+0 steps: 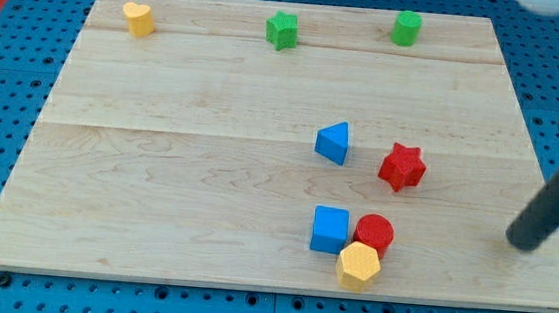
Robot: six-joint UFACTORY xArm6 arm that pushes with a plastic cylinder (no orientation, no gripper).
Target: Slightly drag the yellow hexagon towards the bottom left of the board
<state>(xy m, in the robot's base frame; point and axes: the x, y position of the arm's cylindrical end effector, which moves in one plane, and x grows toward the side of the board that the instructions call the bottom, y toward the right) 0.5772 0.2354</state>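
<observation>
Yellow hexagon (358, 266) sits at lower centre, touching red cylinder (374, 232) and blue cube (330, 229). My tip (521, 242) stands well right, clear of blocks. No jaws fitted.

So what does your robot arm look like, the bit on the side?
At the view's right edge, my arm ends in a straight dark rod, nearly black and smooth. My tip is its blunt lower end. Above it sits a blurry pale-and-dark collar. No cables or markings show.

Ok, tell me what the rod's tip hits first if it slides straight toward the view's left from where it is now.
Probably the red cylinder, judging from my tip; the yellow hexagon lies lower, likely just missed.
</observation>
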